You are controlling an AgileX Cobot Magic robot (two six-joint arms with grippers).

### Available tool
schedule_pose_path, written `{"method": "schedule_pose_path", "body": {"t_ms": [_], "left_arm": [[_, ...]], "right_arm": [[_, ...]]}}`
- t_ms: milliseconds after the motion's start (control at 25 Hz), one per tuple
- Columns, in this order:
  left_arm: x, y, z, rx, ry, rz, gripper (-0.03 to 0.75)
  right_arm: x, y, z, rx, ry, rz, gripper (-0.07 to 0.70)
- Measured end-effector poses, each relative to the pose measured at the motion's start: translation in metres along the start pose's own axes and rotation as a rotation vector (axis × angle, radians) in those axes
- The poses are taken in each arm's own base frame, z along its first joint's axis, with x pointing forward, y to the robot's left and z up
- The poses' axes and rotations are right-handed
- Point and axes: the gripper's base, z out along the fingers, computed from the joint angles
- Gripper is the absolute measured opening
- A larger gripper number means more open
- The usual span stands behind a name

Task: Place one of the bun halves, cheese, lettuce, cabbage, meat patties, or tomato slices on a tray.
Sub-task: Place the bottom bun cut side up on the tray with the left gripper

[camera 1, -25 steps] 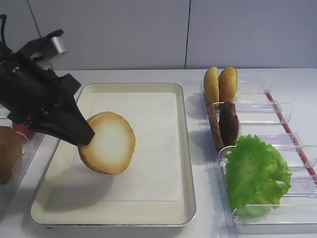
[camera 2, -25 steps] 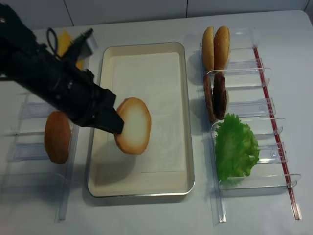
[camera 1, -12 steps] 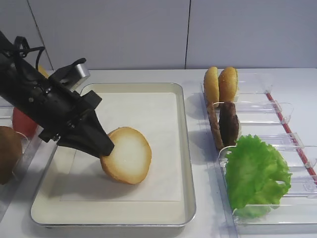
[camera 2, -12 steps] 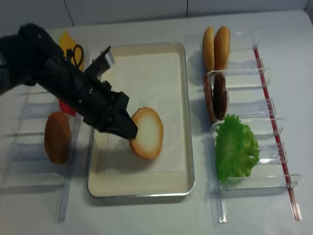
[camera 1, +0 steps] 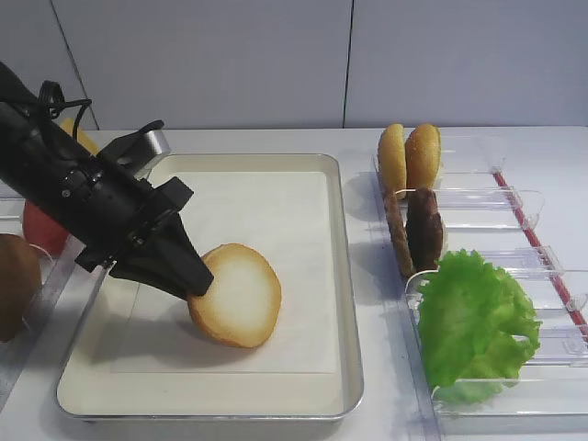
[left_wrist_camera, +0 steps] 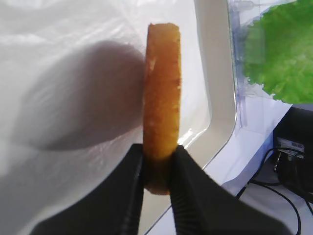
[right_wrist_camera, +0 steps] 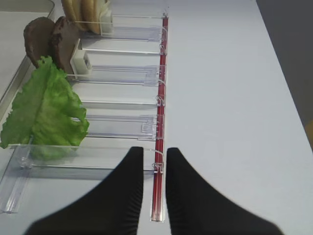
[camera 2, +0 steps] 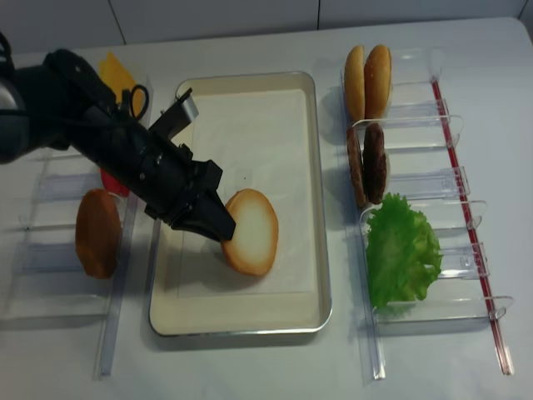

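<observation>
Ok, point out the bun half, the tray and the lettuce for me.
bun half (camera 1: pixel 241 292): exterior high view, on its whitish cut face.
tray (camera 1: pixel 341 248): exterior high view, on its right rim.
lettuce (camera 2: pixel 400 250): exterior high realsense view, middle of the leaf.

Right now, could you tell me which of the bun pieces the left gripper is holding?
The left gripper is shut on the pale bun half with the whitish cut face, over the tray. The two orange buns stand in the right rack; the brown bun sits on the left.
</observation>
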Motion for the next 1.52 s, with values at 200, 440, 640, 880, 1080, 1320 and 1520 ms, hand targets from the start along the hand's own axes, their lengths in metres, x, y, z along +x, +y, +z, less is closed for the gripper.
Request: {"method": "schedule_pose_path", "body": {"t_ms": [200,440,640,880,1080,1320,1520], "left_arm": [[0.0,0.0,0.0,0.0,0.0,0.0,0.112],[0.0,0.0,0.0,0.0,0.0,0.0,0.111],[-0.0011,0.0007,0.0,-0.008,-0.013,-0.008,0.111],[-0.0013,0.0012,0.0,-0.013,-0.014,-0.009,0.111],[-0.0014,0.0014,0.0,-0.015,-0.015,-0.01,0.127],[-0.0014,0.0024,0.0,-0.026,-0.016,-0.028,0.251],[-0.001,0.0053,-0.0021,-0.075,0.005,-0.063,0.348]], "right_arm": [[0.0,0.0,0.0,0.0,0.0,0.0,0.142],[0.0,0.0,0.0,0.0,0.0,0.0,0.142],[0.0,0.0,0.0,0.0,0.0,0.0,0.142],[0.0,0.0,0.0,0.0,0.0,0.0,0.142],[0.0,0.0,0.0,0.0,0.0,-0.002,0.142],[0.0,0.0,0.0,0.0,0.0,-0.002,0.142],[0.0,0.0,0.0,0.0,0.0,-0.002,0.142]]}}
